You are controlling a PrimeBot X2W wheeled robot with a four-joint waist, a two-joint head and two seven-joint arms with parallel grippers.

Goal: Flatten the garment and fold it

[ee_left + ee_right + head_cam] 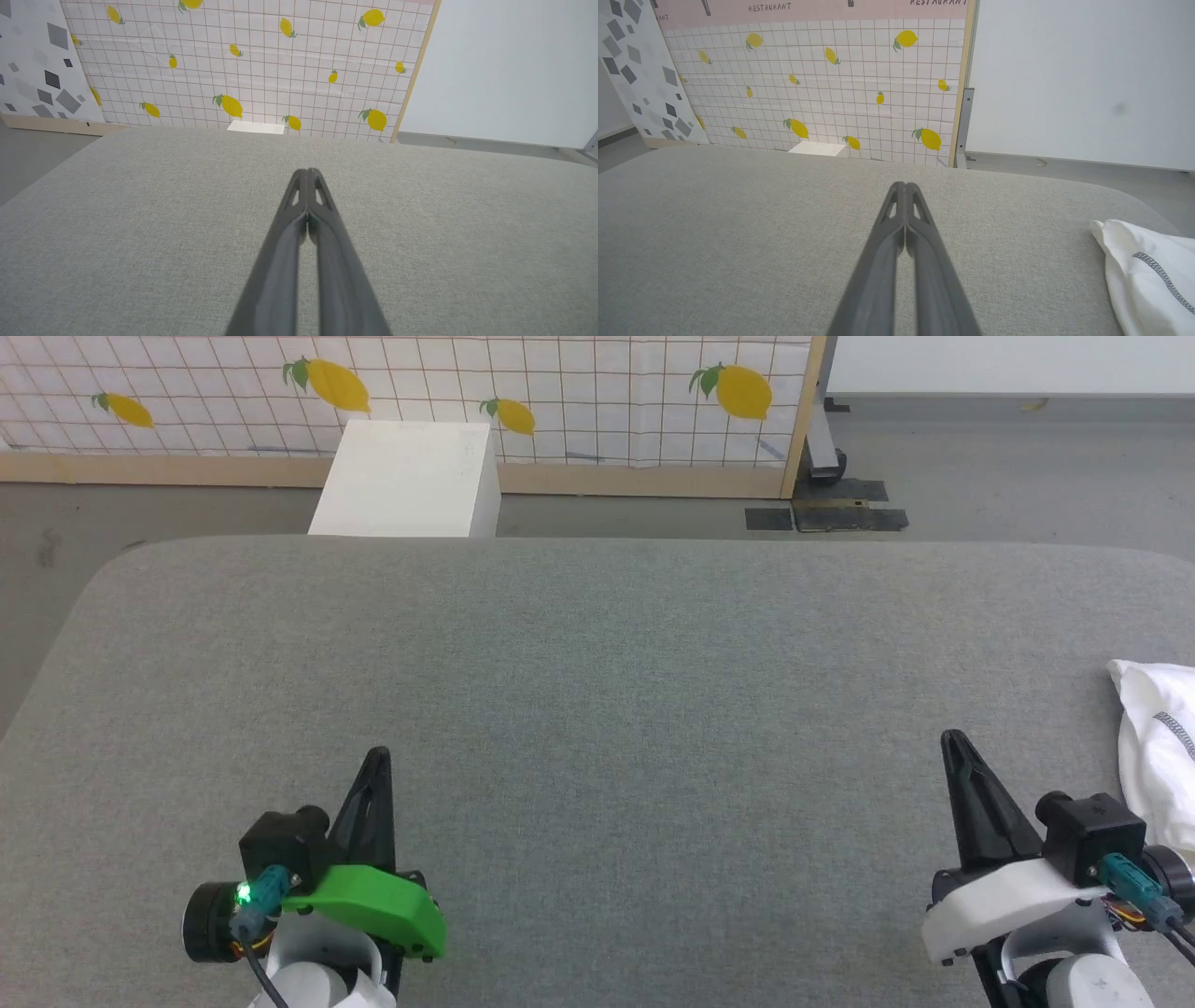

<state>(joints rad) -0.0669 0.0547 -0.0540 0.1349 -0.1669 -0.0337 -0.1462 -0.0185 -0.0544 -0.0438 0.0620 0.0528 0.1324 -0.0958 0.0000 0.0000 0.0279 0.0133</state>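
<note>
The garment (pixel 1158 756) is a bunched white shirt with a dark zigzag seam, lying at the table's right edge and partly cut off by the head view; it also lies at the lower right in the right wrist view (pixel 1148 275). My right gripper (pixel 954 739) is shut with nothing in it, just left of the garment and apart from it; its tips meet in its own view (pixel 905 185). My left gripper (pixel 377 756) rests at the lower left, far from the garment, shut and holding nothing (pixel 307 171).
A wide grey fabric-covered table (pixel 597 691) spreads between and beyond both grippers. A white box (pixel 406 478) stands on the floor past its far edge, before a lemon-patterned screen (pixel 560 392). Grey floor lies to the right.
</note>
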